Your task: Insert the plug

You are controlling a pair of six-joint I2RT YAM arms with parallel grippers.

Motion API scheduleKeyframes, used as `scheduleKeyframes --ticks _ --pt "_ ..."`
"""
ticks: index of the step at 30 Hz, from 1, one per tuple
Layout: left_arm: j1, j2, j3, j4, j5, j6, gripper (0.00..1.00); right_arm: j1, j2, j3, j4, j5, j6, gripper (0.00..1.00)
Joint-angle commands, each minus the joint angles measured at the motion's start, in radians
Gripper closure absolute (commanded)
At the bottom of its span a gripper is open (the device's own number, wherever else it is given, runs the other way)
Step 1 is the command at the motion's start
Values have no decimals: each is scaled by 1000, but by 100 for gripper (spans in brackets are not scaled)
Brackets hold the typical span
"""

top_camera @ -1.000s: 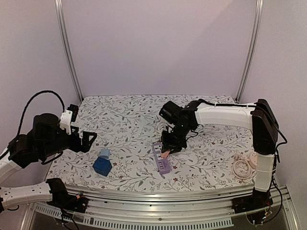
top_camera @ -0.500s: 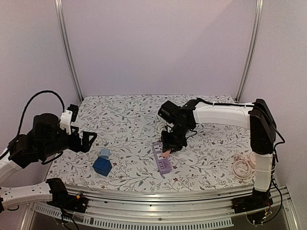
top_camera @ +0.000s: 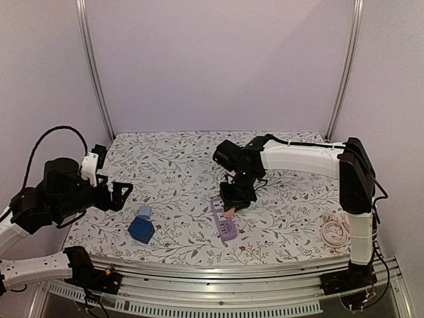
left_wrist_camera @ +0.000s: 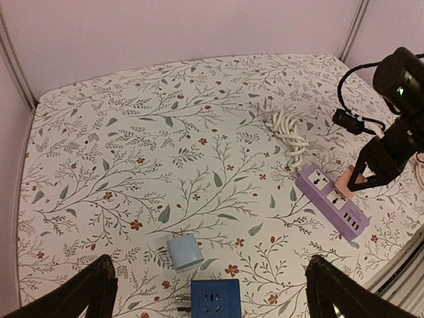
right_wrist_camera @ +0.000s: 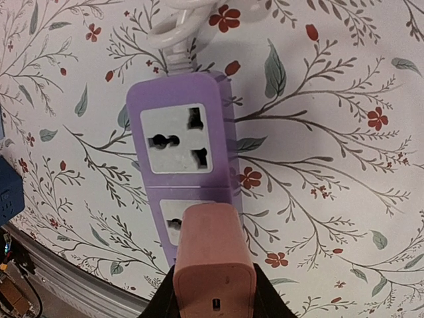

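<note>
Plug (right_wrist_camera: 213, 265) clamped in right end effector (top_camera: 232, 205), over power strip (right_wrist_camera: 177, 99), at its second socket (right_wrist_camera: 173, 222). Advisable: square prongs to slots, descend straight. Left end effector (left_wrist_camera: 212, 288) spread wide, empty, well away from strip.

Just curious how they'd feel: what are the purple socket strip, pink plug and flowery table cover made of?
The purple socket strip is likely moulded hard plastic: smooth, matte, rounded corners. The pink plug seems to be the same plastic, with even colour and a soft sheen. The flowery table cover is printed cloth or vinyl, lying flat; I cannot tell which.
</note>
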Motion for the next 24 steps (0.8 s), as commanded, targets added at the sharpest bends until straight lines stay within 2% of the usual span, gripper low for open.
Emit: scheduleKeyframes --ticks 1,14,24 --pt "10 -11 -16 5 0 7 1 18 50 58 -93 66 -7 100" --pt "11 -5 -16 5 -2 8 0 63 157 177 -243 179 42 100" --pt "11 -1 -18 8 -5 7 0 85 239 235 -279 148 53 100"
